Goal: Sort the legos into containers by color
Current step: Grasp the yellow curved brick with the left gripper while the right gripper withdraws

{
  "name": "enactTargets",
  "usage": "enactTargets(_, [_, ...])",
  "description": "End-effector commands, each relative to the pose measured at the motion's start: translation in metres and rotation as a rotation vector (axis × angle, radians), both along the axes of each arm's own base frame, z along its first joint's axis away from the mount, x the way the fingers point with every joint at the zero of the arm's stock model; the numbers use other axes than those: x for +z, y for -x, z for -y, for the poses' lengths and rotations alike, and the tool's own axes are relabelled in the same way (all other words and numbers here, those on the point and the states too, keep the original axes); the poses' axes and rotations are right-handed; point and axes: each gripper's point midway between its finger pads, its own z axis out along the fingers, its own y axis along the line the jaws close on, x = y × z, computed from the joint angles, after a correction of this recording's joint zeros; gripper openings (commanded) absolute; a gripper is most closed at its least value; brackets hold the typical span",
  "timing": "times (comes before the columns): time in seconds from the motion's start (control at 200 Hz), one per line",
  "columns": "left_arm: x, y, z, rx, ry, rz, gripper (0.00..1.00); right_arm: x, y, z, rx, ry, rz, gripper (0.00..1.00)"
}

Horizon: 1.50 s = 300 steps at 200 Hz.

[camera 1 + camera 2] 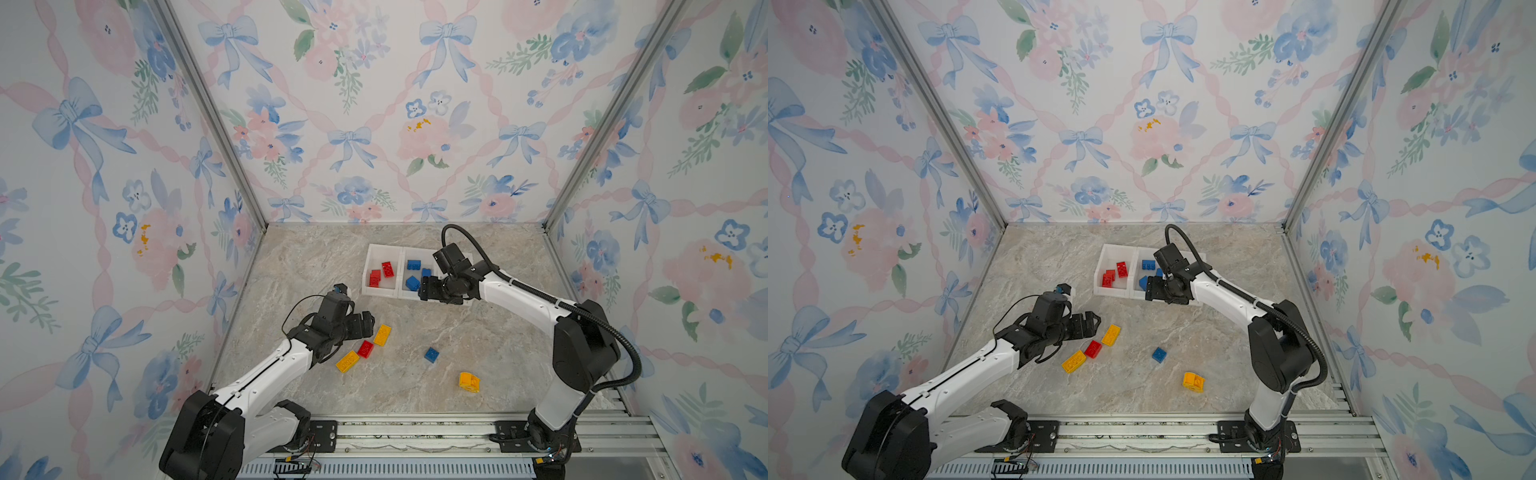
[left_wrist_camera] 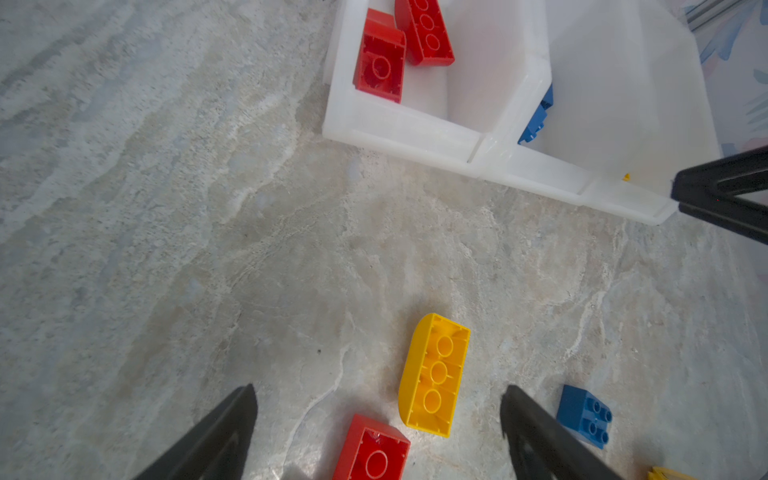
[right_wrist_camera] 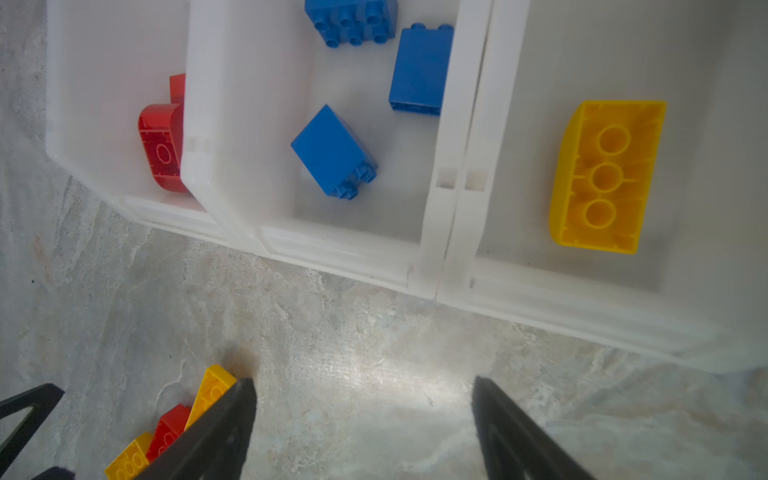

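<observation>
Three joined white containers (image 1: 380, 293) stand at the back. The left one holds red legos (image 1: 387, 269), the middle one blue legos (image 3: 334, 151), and the right one a yellow lego (image 3: 606, 176). My right gripper (image 3: 363, 386) hangs open and empty over the table just in front of the containers (image 3: 340, 249). Over the loose legos, my left gripper (image 2: 380, 399) stands open with a red brick (image 2: 374, 449) and a yellow brick (image 2: 436, 374) between its fingers, neither touched. A blue brick (image 1: 432, 354) and two more yellow bricks (image 1: 347, 361) (image 1: 469, 381) lie on the table.
Floral walls close in the marble table (image 1: 478, 332) on three sides. An aluminium rail (image 1: 415, 432) with both arm bases runs along the front. In both top views the right arm covers the right container.
</observation>
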Motion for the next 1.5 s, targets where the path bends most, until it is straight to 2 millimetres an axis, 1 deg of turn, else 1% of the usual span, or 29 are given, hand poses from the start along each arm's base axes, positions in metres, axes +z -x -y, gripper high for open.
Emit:
enactTargets(0.0, [0.007, -0.006, 0.007, -0.028, -0.017, 0.029, 0.92, 0.003, 0.017, -0.004, 0.018, -0.047, -0.004, 0.85])
enactTargets(0.04, [0.007, -0.006, 0.009, -0.038, -0.020, 0.026, 0.92, -0.001, 0.022, -0.001, 0.020, -0.043, -0.011, 0.86])
enactTargets(0.075, [0.006, -0.005, 0.011, -0.047, -0.024, 0.023, 0.91, -0.008, 0.026, 0.002, 0.020, -0.032, -0.028, 0.86])
enactTargets(0.085, [0.005, -0.005, 0.012, -0.051, -0.025, 0.022, 0.91, -0.001, 0.027, 0.002, 0.020, -0.042, -0.013, 0.86])
enactTargets(0.105, [0.005, -0.005, 0.013, -0.055, -0.026, 0.020, 0.90, 0.001, 0.029, 0.004, 0.020, -0.045, -0.009, 0.86])
enactTargets(0.225, [0.002, -0.004, 0.021, -0.089, -0.043, 0.006, 0.87, -0.004, 0.042, 0.013, 0.019, -0.031, -0.024, 0.86])
enactTargets(0.375, [-0.003, -0.003, 0.031, -0.133, -0.062, -0.010, 0.83, -0.008, 0.053, 0.024, 0.011, -0.014, -0.035, 0.87])
enactTargets(0.465, [-0.013, 0.002, 0.035, -0.163, -0.088, -0.037, 0.81, -0.010, 0.059, 0.032, 0.006, -0.001, -0.042, 0.87])
enactTargets(0.475, [-0.004, -0.004, 0.039, -0.165, -0.080, -0.018, 0.81, -0.010, 0.060, 0.033, 0.007, 0.001, -0.042, 0.87])
enactTargets(0.485, [-0.003, -0.005, 0.041, -0.167, -0.080, -0.016, 0.81, -0.010, 0.061, 0.033, 0.006, 0.002, -0.042, 0.87])
enactTargets(0.595, [-0.009, -0.004, 0.047, -0.195, -0.113, -0.036, 0.79, -0.012, 0.067, 0.044, -0.009, 0.011, -0.049, 0.87])
enactTargets(0.785, [-0.018, -0.005, 0.057, -0.232, -0.167, -0.064, 0.76, -0.013, 0.071, 0.059, -0.039, 0.014, -0.050, 0.87])
enactTargets(0.94, [-0.031, -0.002, 0.062, -0.264, -0.239, -0.101, 0.72, -0.013, 0.073, 0.065, -0.052, 0.015, -0.052, 0.87])
enactTargets(1.11, [-0.045, 0.000, 0.063, -0.278, -0.293, -0.146, 0.70, -0.012, 0.074, 0.069, -0.061, 0.011, -0.050, 0.88])
enactTargets(1.36, [-0.055, -0.001, 0.072, -0.306, -0.323, -0.173, 0.67, -0.013, 0.073, 0.072, -0.070, 0.009, -0.051, 0.88])
enactTargets(1.495, [-0.064, 0.000, 0.070, -0.311, -0.356, -0.194, 0.65, -0.013, 0.075, 0.076, -0.078, 0.008, -0.053, 0.88])
